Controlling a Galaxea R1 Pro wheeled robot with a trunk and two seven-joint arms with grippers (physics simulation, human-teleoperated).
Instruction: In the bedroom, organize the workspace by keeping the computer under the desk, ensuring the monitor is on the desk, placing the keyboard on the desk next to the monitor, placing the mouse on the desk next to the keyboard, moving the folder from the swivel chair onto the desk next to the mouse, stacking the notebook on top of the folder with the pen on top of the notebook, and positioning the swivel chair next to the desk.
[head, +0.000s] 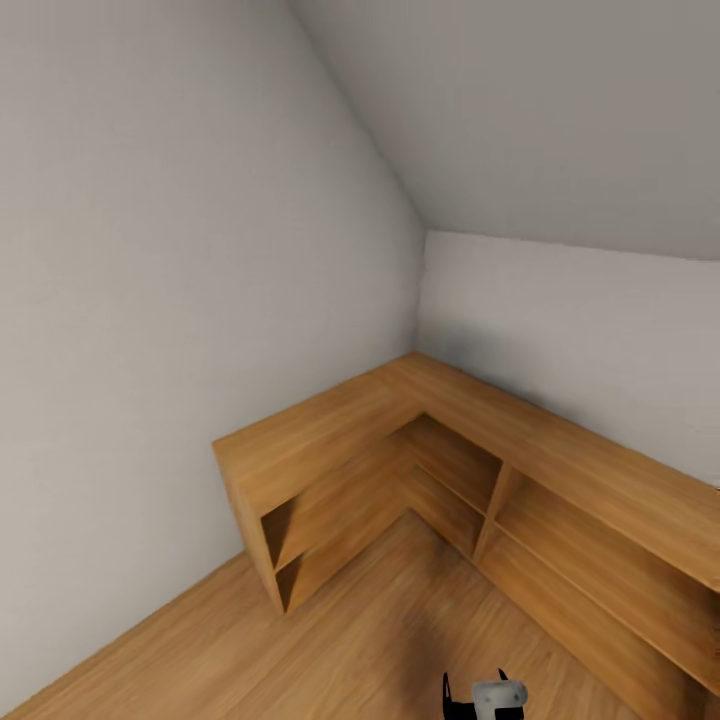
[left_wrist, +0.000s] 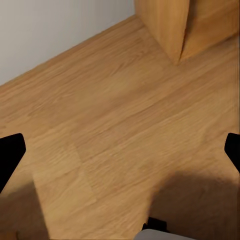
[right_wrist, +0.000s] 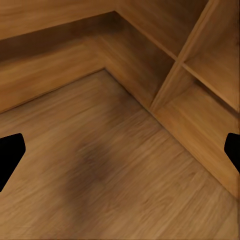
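I face a bedroom corner where a low wooden L-shaped shelf unit (head: 450, 450) meets grey walls (head: 150, 300), both my left gripper (left_wrist: 120, 152) and right gripper (right_wrist: 120, 152) spread wide and holding nothing above the plank floor (left_wrist: 110, 115).

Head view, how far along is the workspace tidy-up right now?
Nothing looks done from here. The robot faces an L-shaped wooden shelf unit in a corner of grey walls, on a wood plank floor. The left gripper and right gripper are open, holding nothing. Everything is left: finding the desk, then placing the items.
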